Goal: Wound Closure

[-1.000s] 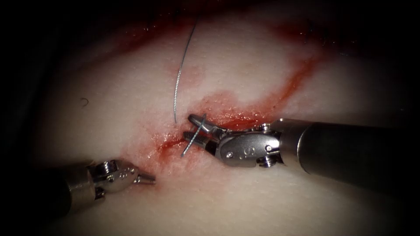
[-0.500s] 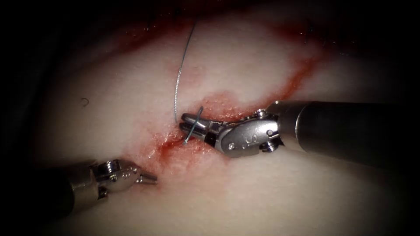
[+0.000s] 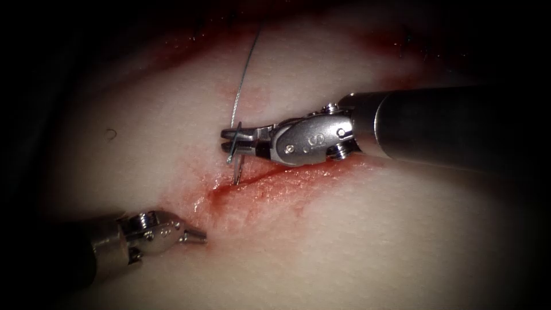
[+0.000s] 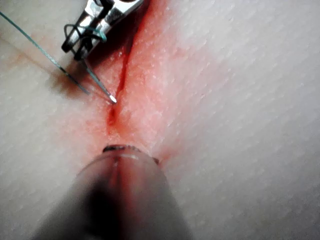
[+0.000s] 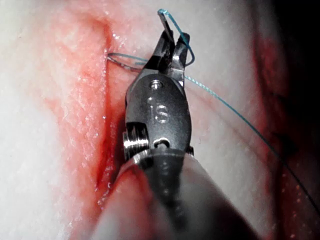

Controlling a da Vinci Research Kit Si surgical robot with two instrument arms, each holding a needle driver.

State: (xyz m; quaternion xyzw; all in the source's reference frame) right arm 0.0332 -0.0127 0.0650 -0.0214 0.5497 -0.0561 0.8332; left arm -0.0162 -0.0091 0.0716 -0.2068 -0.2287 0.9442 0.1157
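Note:
The tissue (image 3: 356,241) has a red cut (image 3: 275,179) running from lower left to upper right. My right tool (image 3: 232,140) lies just above the cut's left part, shut on the curved needle (image 3: 237,166) near its thread end. The needle tip points down and touches the cut's upper edge near its left end; I cannot tell whether it has entered. In the right wrist view the right tool (image 5: 170,42) holds the needle (image 5: 125,60) beside the cut (image 5: 107,125). Thread (image 3: 244,69) runs up and away. My left tool (image 3: 195,235) rests lower left, shut on nothing.
Red fluid (image 3: 247,206) stains the tissue around the cut. In the left wrist view the needle tip (image 4: 112,98) sits beside the cut (image 4: 124,60), with the thread (image 4: 30,42) trailing off. A small curl of cut thread (image 3: 110,134) lies far left.
My right tool has moved up and left and turned, so the needle now hangs tip down at the cut's upper edge. The left tool has stayed still.

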